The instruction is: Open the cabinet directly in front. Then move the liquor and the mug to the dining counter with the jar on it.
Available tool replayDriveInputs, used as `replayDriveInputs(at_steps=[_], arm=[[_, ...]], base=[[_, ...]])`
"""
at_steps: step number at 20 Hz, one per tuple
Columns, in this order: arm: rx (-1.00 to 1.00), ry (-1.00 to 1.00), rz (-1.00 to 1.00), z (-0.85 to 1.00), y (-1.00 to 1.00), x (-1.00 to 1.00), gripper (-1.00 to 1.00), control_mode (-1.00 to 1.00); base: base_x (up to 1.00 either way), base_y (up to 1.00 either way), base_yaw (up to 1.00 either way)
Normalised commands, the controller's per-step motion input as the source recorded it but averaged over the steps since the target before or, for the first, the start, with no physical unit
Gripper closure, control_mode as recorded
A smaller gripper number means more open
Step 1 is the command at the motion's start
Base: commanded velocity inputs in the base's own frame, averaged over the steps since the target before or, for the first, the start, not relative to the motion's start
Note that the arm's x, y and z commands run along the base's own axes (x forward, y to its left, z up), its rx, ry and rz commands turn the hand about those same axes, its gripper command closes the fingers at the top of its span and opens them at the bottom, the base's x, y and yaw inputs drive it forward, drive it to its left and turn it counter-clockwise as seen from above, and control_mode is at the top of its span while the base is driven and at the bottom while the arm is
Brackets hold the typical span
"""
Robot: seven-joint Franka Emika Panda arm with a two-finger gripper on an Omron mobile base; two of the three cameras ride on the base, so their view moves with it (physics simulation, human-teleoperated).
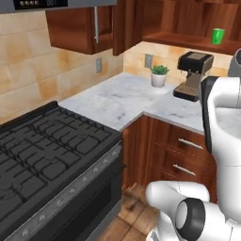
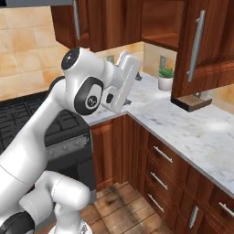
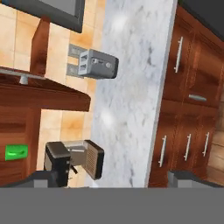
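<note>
The cabinet (image 1: 183,21) stands open above the corner of the worktop, its right door (image 2: 208,43) swung out toward me. The green mug (image 1: 217,36) sits on the cabinet's lower shelf, and it appears at the left edge of the rolled hand view as the mug (image 3: 16,152). The liquor is hidden from me. The dining counter and the jar are out of view. My gripper (image 2: 135,73) hangs raised over the worktop's corner, well short of the shelf. The gripper (image 3: 116,180) is open, with its two tips far apart and nothing between them.
A dark coffee machine (image 1: 192,75) stands on the marble worktop (image 1: 117,101) below the shelf, next to a small potted plant (image 1: 159,75). A grey toaster (image 3: 98,64) sits further along. The black stove (image 1: 42,150) is to the left, with drawers (image 2: 160,169) under the worktop.
</note>
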Motion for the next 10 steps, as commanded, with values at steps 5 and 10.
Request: replayDriveInputs(at_steps=[5,10], arm=[[0.00,0.00,0.00,0.00,0.00,0.00,-1.00,1.00],[0.00,0.00,0.00,0.00,0.00,0.00,-1.00,1.00]], base=[[0.76,0.01,-0.23],[0.71,0.00,-0.17]])
